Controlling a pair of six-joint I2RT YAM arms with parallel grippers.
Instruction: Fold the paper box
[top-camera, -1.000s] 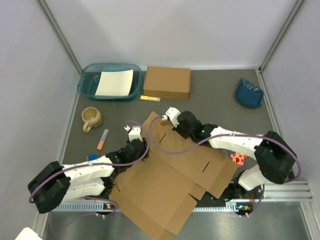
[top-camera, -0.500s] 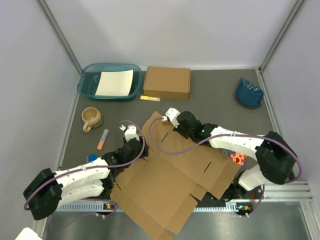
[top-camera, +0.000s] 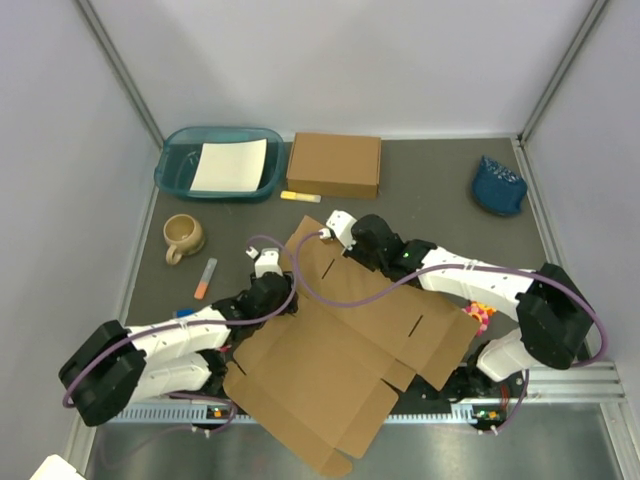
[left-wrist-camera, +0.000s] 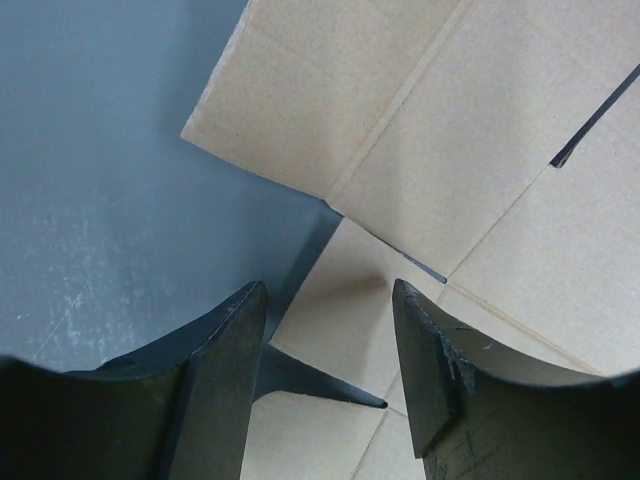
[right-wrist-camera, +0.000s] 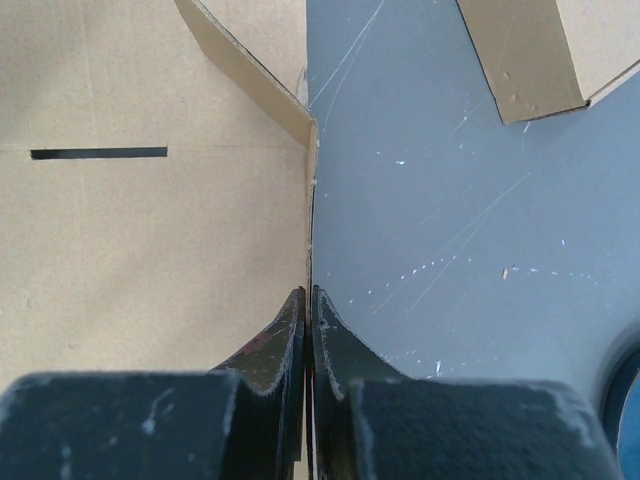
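Observation:
The paper box (top-camera: 345, 345) is a flat brown die-cut sheet spread over the near middle of the table, its front hanging past the table edge. My right gripper (top-camera: 332, 228) is shut on the sheet's far edge, the cardboard (right-wrist-camera: 150, 220) pinched edge-on between the fingers (right-wrist-camera: 310, 300). My left gripper (top-camera: 268, 268) is open and empty, hovering over the sheet's left corner, with a flap notch (left-wrist-camera: 330, 300) between its fingertips (left-wrist-camera: 325, 300).
A closed brown box (top-camera: 335, 165) and a teal tray (top-camera: 175, 165) holding white paper (top-camera: 230, 165) stand at the back. A yellow marker (top-camera: 300, 197), a mug (top-camera: 184, 236), an orange-tipped tube (top-camera: 205, 278) and a blue cloth (top-camera: 498, 186) lie around.
My right gripper has drawn the sheet's far edge slightly back and left, shifting the sheet. My left gripper has moved a little right, over the sheet's left corner.

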